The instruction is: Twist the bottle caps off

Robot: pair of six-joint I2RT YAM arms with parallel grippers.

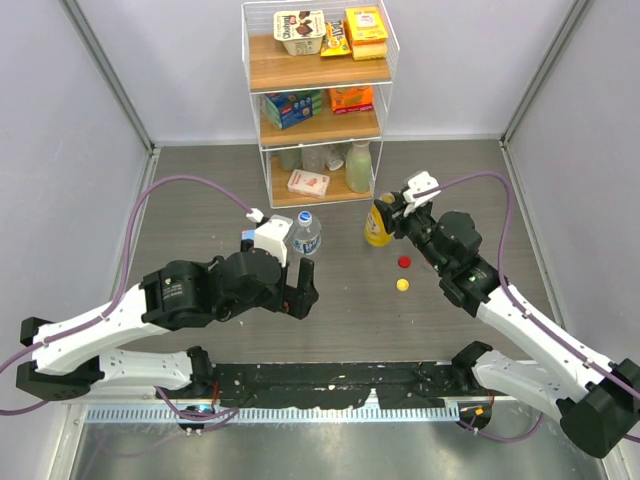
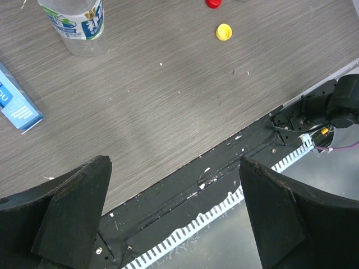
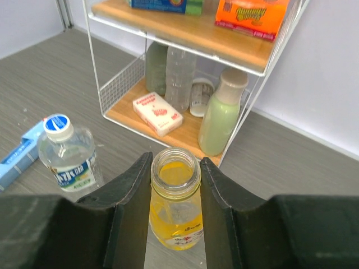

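The yellow-orange juice bottle [image 1: 376, 232] is held open, without its cap, in front of the shelf; in the right wrist view [image 3: 175, 216] its open mouth faces up. My right gripper [image 1: 388, 212] [image 3: 175, 175] is shut on its neck. A yellow cap [image 1: 402, 284] [image 2: 224, 32] and a red cap [image 1: 404, 262] [image 2: 212, 3] lie loose on the table. The short water bottle [image 1: 306, 234] [image 2: 76, 25] [image 3: 70, 162] stands upright with its blue cap on. My left gripper [image 1: 300, 285] [image 2: 174, 168] is open and empty, raised over the table. A clear bottle [image 3: 180, 73] stands on the lowest shelf, its label hidden.
A white wire shelf rack [image 1: 320, 190] stands at the back with snack boxes, a pale green bottle [image 1: 358, 168] [image 3: 221, 115] and a white-red box [image 3: 158, 112]. A blue box [image 2: 17, 103] [image 3: 19, 154] lies left of the water bottle. A black rail [image 2: 224, 162] runs along the front edge.
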